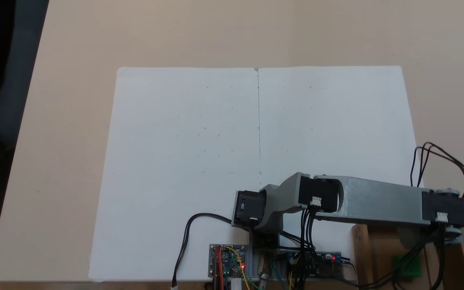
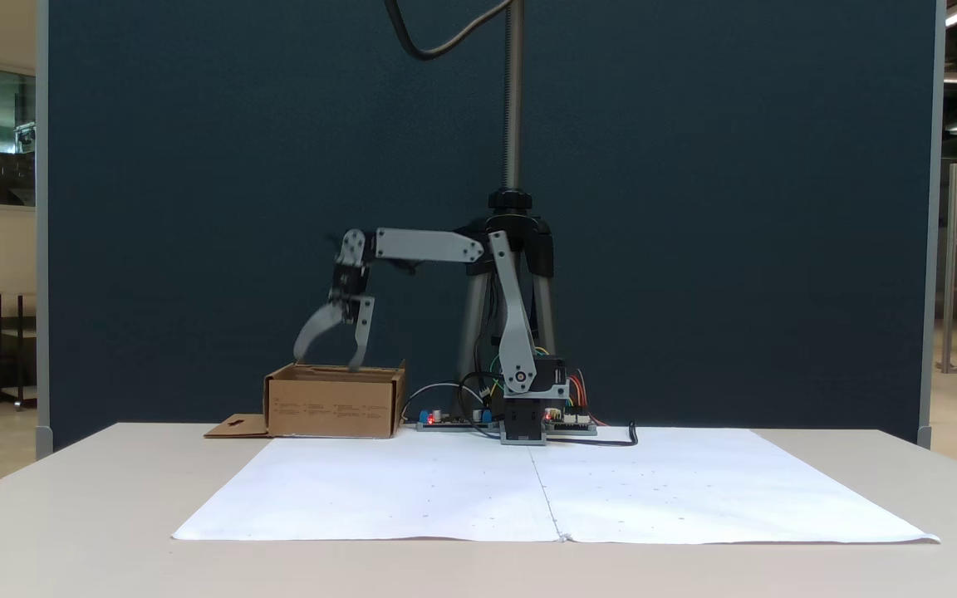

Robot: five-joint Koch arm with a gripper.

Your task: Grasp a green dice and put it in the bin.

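Your task looks all but finished: the die (image 1: 408, 266) lies on the floor of the bin (image 1: 381, 249), a green patch seen from above through the cables, and nothing sits between the jaws. In the side-on fixed view the gripper (image 2: 329, 364) hangs just above the bin (image 2: 333, 404) with its jaws partly open, released, tips at about rim height and holding nothing. The bin stands at the back of the counter (image 2: 113, 498), beside the arm's base and off the left rear corner of the white paper sheet (image 2: 553, 490) as that view shows it; from above it sits at the bottom right corner of the picture. What I judge to be left is only to lift the arm (image 1: 373, 199) clear and bring it home. Several things you cannot check here. From above, the arm's forearm link and black cables cross over the bin, the die is blurred, its pips cannot be read, and the frame's edge cuts the bin off. From the side, the bin's front wall hides the die altogether, so you cannot tell whether it rests flat or against a wall. The jaw tips are slightly smeared in that view.
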